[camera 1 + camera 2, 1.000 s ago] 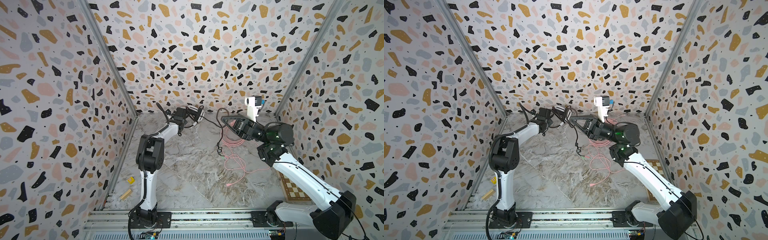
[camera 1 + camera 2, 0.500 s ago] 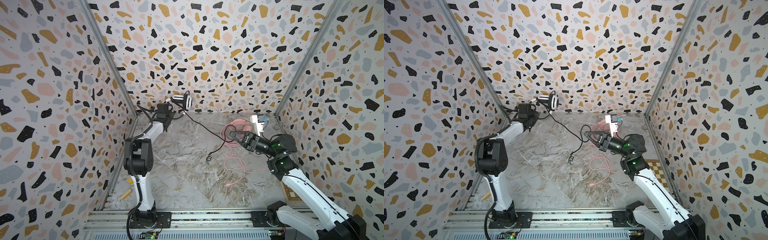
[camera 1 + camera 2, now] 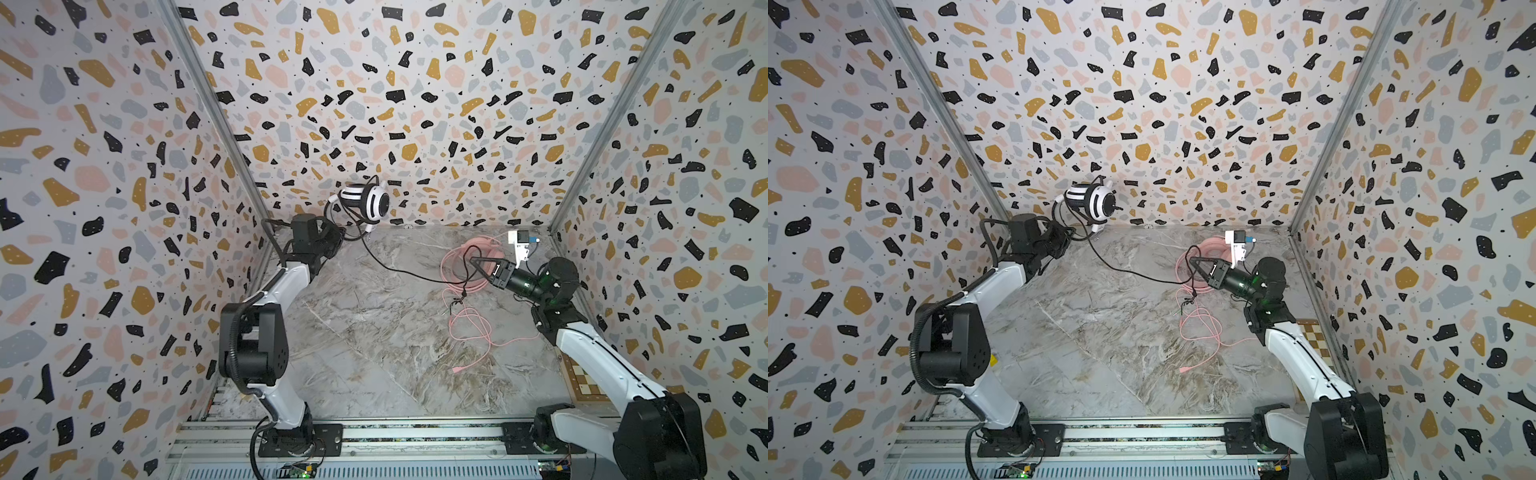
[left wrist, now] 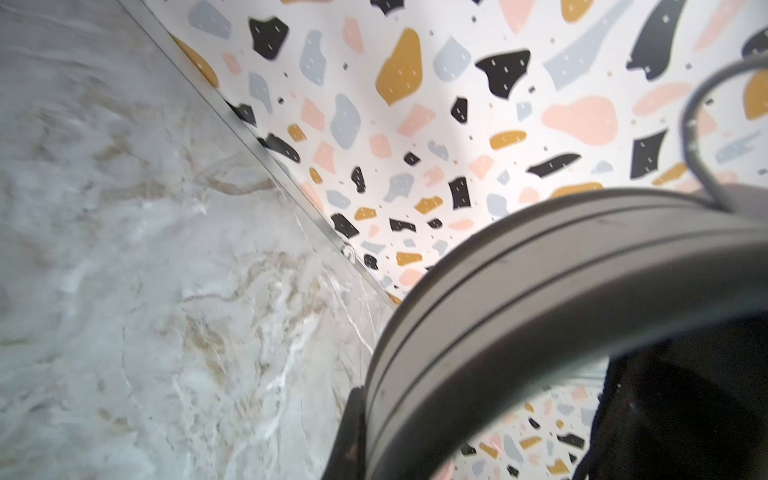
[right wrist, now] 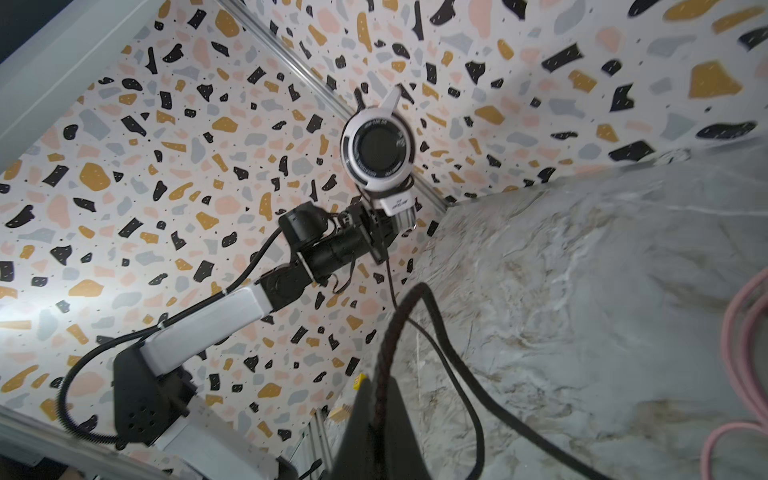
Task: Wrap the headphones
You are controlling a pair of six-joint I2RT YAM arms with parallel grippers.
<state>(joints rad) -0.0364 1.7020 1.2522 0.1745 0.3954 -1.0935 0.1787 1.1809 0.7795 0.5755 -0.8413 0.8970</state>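
Altogether two headsets are in view, each with one cable, and two arms work on them.

The white headset (image 3: 365,201) (image 3: 1090,203) (image 5: 378,153) hangs in the air near the back wall (image 3: 415,104), on the left side in both top views. Its two ear cups sit folded side by side. The left gripper (image 3: 343,237) (image 3: 1068,239) is closed on it from below, fingers clamped narrow on the band. The left wrist view shows that dark band (image 4: 540,291) arching close across the lens.

One black cable (image 3: 395,270) (image 3: 1125,271) (image 5: 457,374) drops from the white headset, sags above the marble tabletop (image 3: 374,353) (image 3: 1100,353) and rises to the right gripper (image 3: 473,261) (image 3: 1192,259). That gripper's fingers are pinched tight on the cable, and a short loop stands up above the tips. The loose tail hangs below them.

The pink headset (image 3: 451,259) (image 3: 1208,245) lies on the tabletop towards the back right, partly hidden behind the right gripper. Its one pink cable (image 3: 473,328) (image 3: 1204,328) (image 5: 739,353) trails forward in several loose loops, and the plug end lies free nearer the middle.

One checkered board (image 3: 582,382) (image 3: 1316,336) lies against the right wall.
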